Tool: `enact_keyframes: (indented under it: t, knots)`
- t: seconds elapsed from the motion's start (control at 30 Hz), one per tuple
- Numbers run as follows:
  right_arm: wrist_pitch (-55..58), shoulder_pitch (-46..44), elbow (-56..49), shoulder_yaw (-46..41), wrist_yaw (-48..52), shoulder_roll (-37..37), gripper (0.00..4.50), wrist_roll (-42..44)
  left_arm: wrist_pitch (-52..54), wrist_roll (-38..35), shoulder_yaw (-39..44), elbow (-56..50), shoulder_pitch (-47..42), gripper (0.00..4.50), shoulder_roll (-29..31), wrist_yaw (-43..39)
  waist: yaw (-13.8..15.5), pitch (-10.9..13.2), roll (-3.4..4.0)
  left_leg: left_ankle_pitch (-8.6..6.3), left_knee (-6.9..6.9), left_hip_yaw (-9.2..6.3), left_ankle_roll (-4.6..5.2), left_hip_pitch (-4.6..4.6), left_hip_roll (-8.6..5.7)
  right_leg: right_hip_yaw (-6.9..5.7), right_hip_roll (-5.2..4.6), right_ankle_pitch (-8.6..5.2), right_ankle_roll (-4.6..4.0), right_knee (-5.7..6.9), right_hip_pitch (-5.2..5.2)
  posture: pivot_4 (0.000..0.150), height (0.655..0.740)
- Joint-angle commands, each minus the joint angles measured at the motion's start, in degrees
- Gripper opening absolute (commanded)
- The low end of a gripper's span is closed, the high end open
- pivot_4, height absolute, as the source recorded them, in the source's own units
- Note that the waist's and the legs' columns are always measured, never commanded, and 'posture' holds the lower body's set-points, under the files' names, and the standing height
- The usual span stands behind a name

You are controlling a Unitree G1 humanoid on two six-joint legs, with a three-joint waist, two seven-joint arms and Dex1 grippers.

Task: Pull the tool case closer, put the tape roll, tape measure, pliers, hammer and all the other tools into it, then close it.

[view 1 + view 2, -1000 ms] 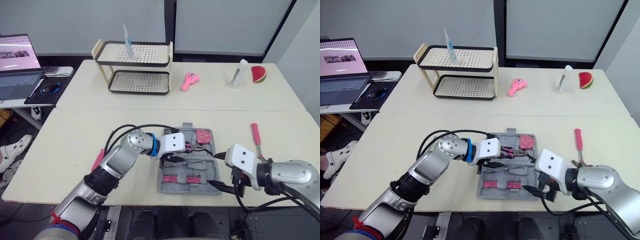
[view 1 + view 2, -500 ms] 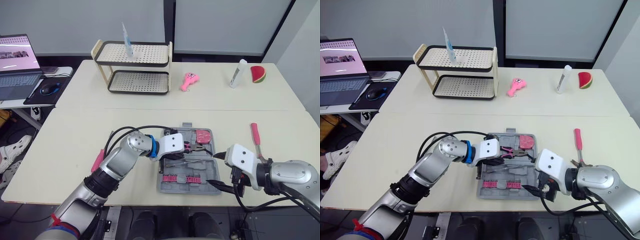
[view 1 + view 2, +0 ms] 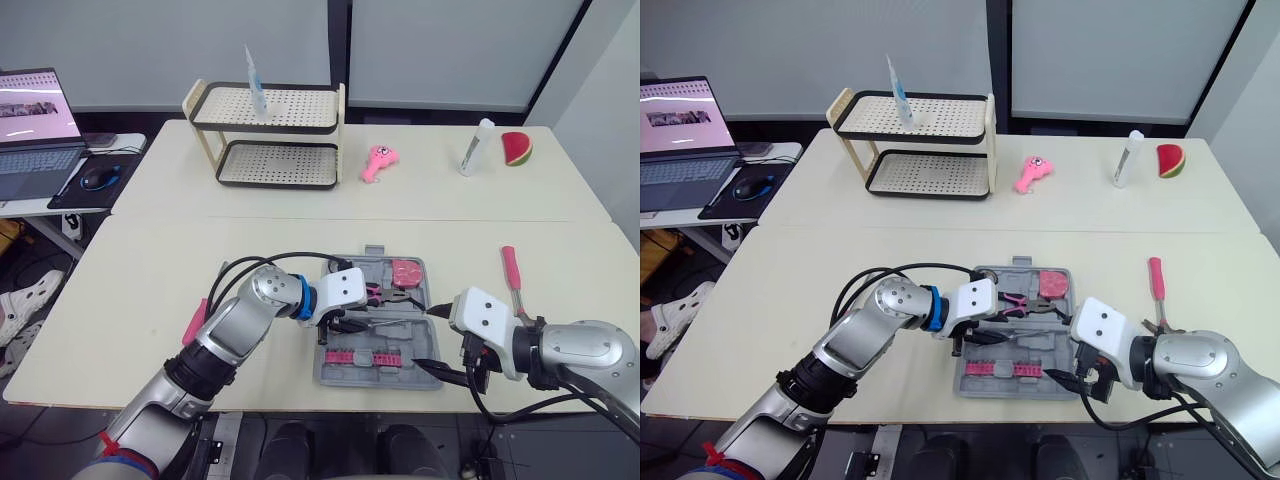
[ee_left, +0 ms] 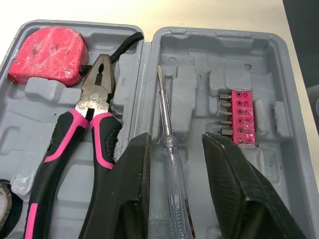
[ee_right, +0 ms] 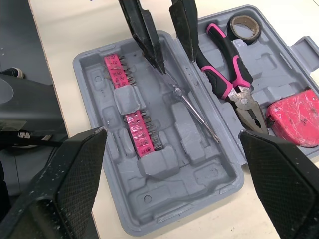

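Note:
The grey tool case lies open at the table's front. Inside it are a pink tape measure, pink-handled pliers, a tape roll, a pink bit holder and a clear-handled screwdriver. My left gripper is open over the case, one finger on each side of the screwdriver's handle, which lies askew in the case. My right gripper is open wide at the case's right edge, holding nothing. A pink-handled hammer lies on the table to the right. Another pink tool shows beside my left forearm.
A two-tier rack stands on the far table, with a pink toy, a white bottle and a watermelon slice to its right. A laptop sits on a side desk at far left.
My left forearm has shifted slightly while its gripper stays over the screwdriver in the case. The right arm has not moved.

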Motion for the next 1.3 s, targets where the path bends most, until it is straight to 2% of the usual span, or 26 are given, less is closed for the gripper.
enact_keyframes:
  t: [0.03, 0.43, 0.87, 1.13, 1.23, 1.3]
  knots:
    - [-0.7, -0.4, -1.6, -0.2, -0.1, 0.3, 4.5, 0.3, -0.6, 1.5, -1.1, -1.7, 1.1, 1.52, 0.2, 1.4, 0.0, 0.0, 0.0, 0.0, 0.0, 0.0, 0.0, 0.0, 0.0, 0.0, 0.0, 0.0, 0.0, 0.0, 0.0, 0.15, 0.729]
    - [-0.6, -0.7, -1.6, 0.1, -0.2, 0.4, 4.5, 0.3, 0.4, 4.0, -2.0, 0.5, 3.4, 1.52, -1.8, 6.1, 0.0, 0.0, 0.0, 0.0, 0.0, 0.0, 0.0, 0.0, 0.0, 0.0, 0.0, 0.0, 0.0, 0.01, 0.0, 0.15, 0.729]
    - [-0.4, -1.1, -1.7, 0.3, -0.3, 0.4, 4.5, 0.3, 1.0, 5.3, -3.7, 1.8, 4.1, 1.52, -4.2, 7.7, 0.0, 0.0, 0.0, 0.0, 0.0, -0.01, 0.0, 0.0, 0.0, 0.0, 0.0, 0.0, 0.0, 0.01, 0.01, 0.15, 0.729]
    - [-0.3, -1.0, -1.8, 0.2, -0.5, 0.4, 4.5, 0.3, 0.8, 6.1, -4.2, 2.7, 4.2, 1.52, -3.7, 7.4, 0.0, 0.0, 0.0, 0.0, 0.0, 0.0, 0.0, 0.0, 0.0, 0.0, 0.0, 0.0, 0.0, 0.0, 0.0, 0.15, 0.729]
    - [-0.4, -0.9, -1.9, 0.1, -0.5, 0.4, 4.5, 0.3, 0.8, 5.8, -3.9, 2.4, 4.1, 0.91, -3.9, 7.5, 0.1, 0.0, 0.0, 0.0, 0.0, 0.0, 0.0, 0.0, 0.0, 0.0, 0.0, 0.0, 0.0, 0.0, 0.0, 0.15, 0.729]
    - [-0.4, -0.7, -1.9, 0.0, -0.6, 0.4, 4.5, 0.3, 1.1, 5.5, -3.5, 1.6, 4.0, 0.3, -3.9, 7.4, 0.0, 0.0, 0.0, 0.0, 0.0, -0.01, 0.0, 0.0, 0.0, 0.0, 0.0, 0.0, 0.0, 0.0, 0.0, 0.15, 0.729]
